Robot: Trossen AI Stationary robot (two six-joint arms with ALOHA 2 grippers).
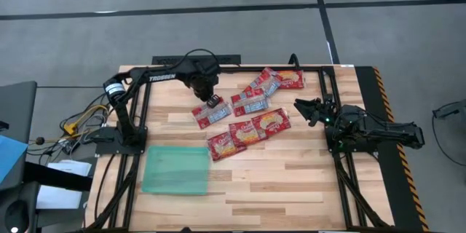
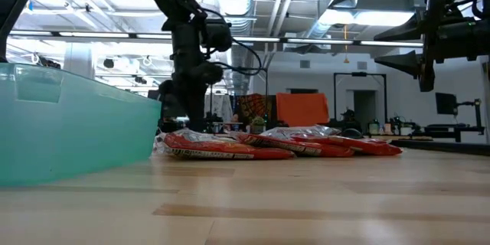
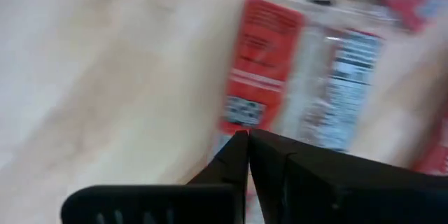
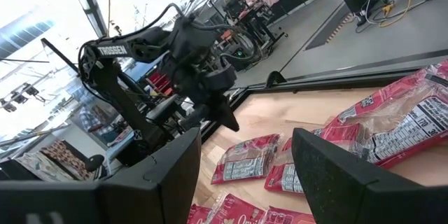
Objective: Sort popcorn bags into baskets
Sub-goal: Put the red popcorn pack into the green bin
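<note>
Several red popcorn bags lie flat in a loose cluster on the wooden table, among them one at the cluster's left end (image 1: 211, 113), one (image 1: 250, 102) and one (image 1: 271, 121). The teal tray (image 1: 175, 169) sits near the front-left, with nothing in it. My left gripper (image 1: 212, 102) hangs shut just above the leftmost bag (image 3: 280, 77), its tips over the bag's red end; the right wrist view shows a gap between the left gripper (image 4: 225, 115) and that bag (image 4: 245, 161). My right gripper (image 1: 306, 108) is open, raised at the cluster's right side.
Black frame rails run along the table's left, far and right sides (image 1: 331, 80). Bare wood lies in front of the bags and right of the tray (image 1: 277, 182). In the low view the tray's wall (image 2: 69, 122) stands close on the left.
</note>
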